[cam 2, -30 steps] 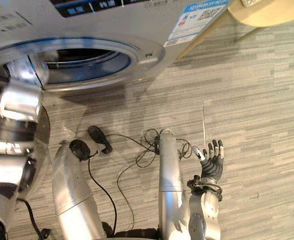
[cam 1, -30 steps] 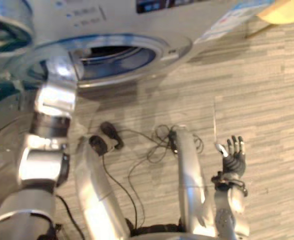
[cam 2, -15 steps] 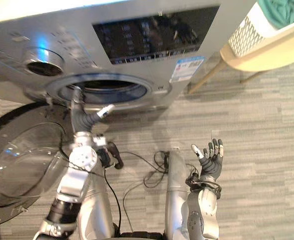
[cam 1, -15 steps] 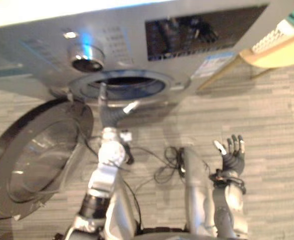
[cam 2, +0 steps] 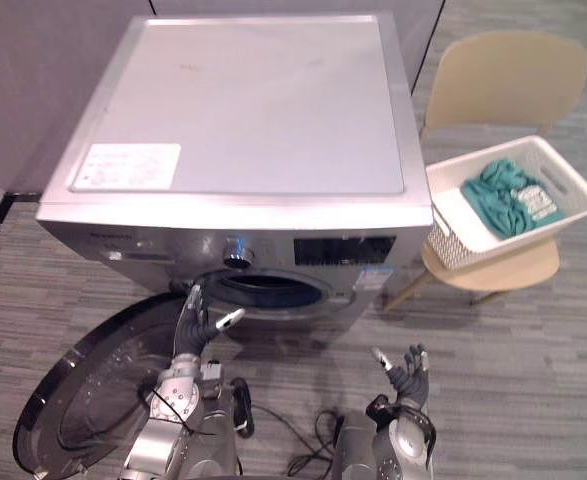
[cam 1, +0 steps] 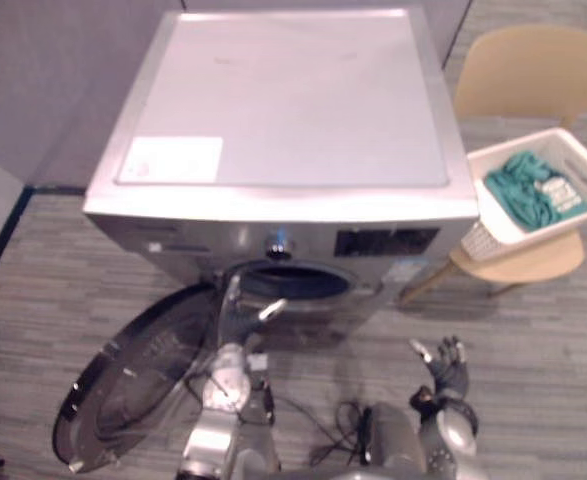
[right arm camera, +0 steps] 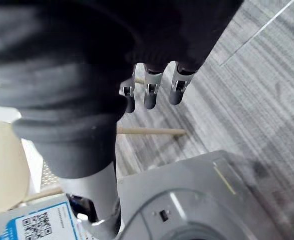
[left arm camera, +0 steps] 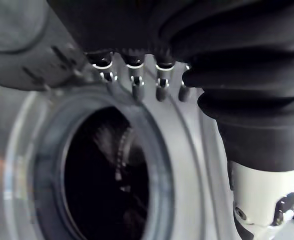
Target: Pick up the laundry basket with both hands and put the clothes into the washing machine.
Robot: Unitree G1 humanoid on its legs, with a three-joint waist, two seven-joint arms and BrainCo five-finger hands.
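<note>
White laundry basket (cam 2: 453, 238) sits upper right on a chair (cam 2: 503, 75), well apart from the nearer right hand (cam 2: 405, 372); left hand (cam 2: 195, 325) lower left; both loose-fingered, empty.

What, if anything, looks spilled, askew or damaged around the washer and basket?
Nothing stands out. The washing machine has its door swung wide open; the laundry basket sits upright on the chair, teal clothes inside, none on the floor. The left hand and right hand are open, empty.
</note>
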